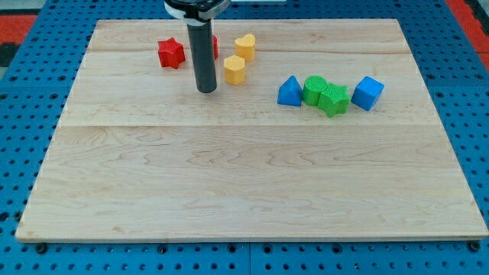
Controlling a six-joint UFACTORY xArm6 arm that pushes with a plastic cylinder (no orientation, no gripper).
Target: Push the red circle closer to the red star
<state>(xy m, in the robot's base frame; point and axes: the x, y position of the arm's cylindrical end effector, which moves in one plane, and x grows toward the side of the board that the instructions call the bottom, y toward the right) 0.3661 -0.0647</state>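
Pale wood board (252, 183) on a blue pegboard. The red circle (214, 46) peeks out mostly hidden behind the rod, near the red star (172, 53). My tip (206, 91) sits just left of the yellow blocks (234, 69); plain rod, nothing pinched. No containers anywhere.

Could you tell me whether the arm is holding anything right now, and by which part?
Nothing is held. My tip rests on the board, between the red star and a yellow block, hiding most of the red circle.
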